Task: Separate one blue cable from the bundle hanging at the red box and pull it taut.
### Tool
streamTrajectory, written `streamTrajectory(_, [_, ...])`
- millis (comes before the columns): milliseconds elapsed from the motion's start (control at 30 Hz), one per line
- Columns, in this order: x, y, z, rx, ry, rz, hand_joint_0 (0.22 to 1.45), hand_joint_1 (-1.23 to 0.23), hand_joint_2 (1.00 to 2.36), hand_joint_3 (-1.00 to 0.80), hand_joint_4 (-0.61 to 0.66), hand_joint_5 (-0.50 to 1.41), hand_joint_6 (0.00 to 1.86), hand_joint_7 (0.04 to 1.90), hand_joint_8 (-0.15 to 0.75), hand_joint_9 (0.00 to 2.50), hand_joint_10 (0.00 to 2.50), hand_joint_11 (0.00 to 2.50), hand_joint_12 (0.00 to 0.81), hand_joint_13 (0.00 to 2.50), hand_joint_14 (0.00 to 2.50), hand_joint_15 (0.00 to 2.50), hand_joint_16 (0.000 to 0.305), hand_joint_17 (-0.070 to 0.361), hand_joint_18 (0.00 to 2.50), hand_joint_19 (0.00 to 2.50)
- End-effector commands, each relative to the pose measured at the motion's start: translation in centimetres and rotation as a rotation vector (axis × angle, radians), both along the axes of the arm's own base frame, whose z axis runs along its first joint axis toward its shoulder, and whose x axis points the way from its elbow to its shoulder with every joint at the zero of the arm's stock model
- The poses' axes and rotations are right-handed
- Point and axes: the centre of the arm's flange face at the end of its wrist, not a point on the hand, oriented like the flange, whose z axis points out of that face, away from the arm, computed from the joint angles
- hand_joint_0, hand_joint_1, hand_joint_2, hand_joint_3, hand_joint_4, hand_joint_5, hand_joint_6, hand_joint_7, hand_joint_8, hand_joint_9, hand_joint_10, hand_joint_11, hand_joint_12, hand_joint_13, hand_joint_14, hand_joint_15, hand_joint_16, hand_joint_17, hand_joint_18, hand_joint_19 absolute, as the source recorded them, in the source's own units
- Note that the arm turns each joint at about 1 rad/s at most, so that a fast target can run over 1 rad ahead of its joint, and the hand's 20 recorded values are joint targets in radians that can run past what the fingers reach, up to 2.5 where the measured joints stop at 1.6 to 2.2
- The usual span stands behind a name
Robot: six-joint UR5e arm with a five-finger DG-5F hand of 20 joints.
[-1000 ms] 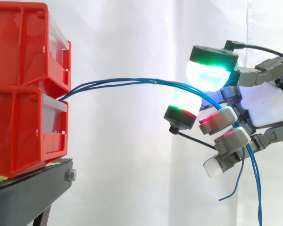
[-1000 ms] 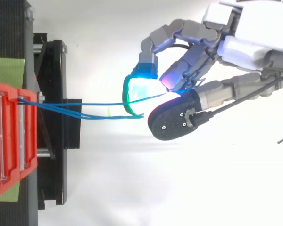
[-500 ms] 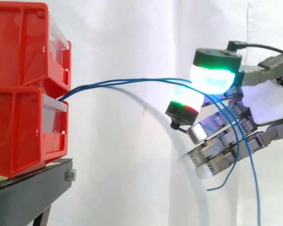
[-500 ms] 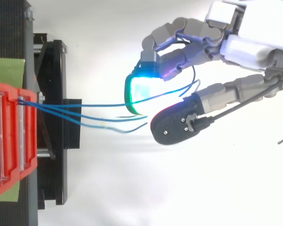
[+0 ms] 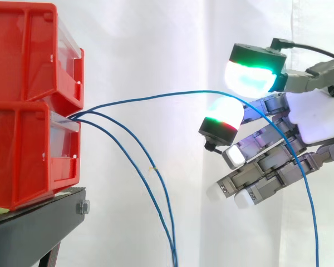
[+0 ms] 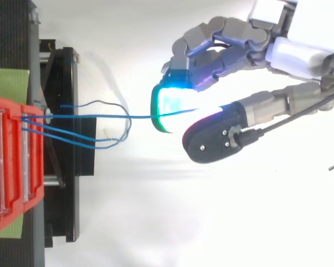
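Observation:
Several blue cables come out between the two stacked red bins (image 5: 22, 67). One blue cable (image 5: 156, 96) arcs from the bins up to my hand (image 5: 317, 119) with a slight bow. It passes between two glowing green-white fingertips (image 5: 249, 79), which pinch it, and its tail drops over the curled fingers to the bottom edge. In the top view this cable (image 6: 100, 117) runs almost straight from the bins into the hand (image 6: 300, 55). Two other blue cables (image 5: 150, 167) hang free from the bins, well left of the hand.
The bins (image 6: 11, 161) rest on a black stand (image 5: 33, 228) at the left. A green strip (image 6: 8, 83) lies on the stand behind them. A white curtain (image 5: 156, 33) hangs behind everything. Open space separates the bins from the hand.
Two of the cables have slipped out of the hand and dropped to hang below the bins. One cable stays in the pinch. The hand has shifted slightly right.

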Motion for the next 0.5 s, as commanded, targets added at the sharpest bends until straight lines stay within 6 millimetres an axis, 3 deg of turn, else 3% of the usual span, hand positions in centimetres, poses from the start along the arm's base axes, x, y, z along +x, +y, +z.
streamTrajectory(0, [-0.02,-0.02,0.02,0.0,0.0,0.0,0.49,-0.61,1.0,-0.5,-0.03,-0.17,0.86,1.0,0.261,0.81,0.02,0.84,0.377,0.3,0.01,0.21,0.055,0.123,0.3,0.37])
streamTrajectory(233, [0.01,-0.02,0.08,0.0,-0.001,0.0,0.53,-0.55,1.0,-0.5,-0.04,-0.17,0.86,1.02,0.255,0.84,0.02,0.88,0.368,0.35,0.01,0.23,0.052,0.117,0.32,0.39])
streamTrajectory(367, [-0.02,-0.02,0.02,0.0,0.0,0.0,0.59,-0.6,1.0,-0.5,-0.06,-0.17,0.86,1.06,0.245,0.86,0.02,0.92,0.354,0.36,0.01,0.24,0.049,0.111,0.31,0.4])
streamTrajectory(467, [-0.02,-0.02,0.02,0.0,0.0,0.0,0.6,-0.64,1.01,-0.4,-0.07,-0.16,0.87,1.08,0.247,0.88,0.02,0.94,0.353,0.38,0.01,0.26,0.049,0.111,0.32,0.39])
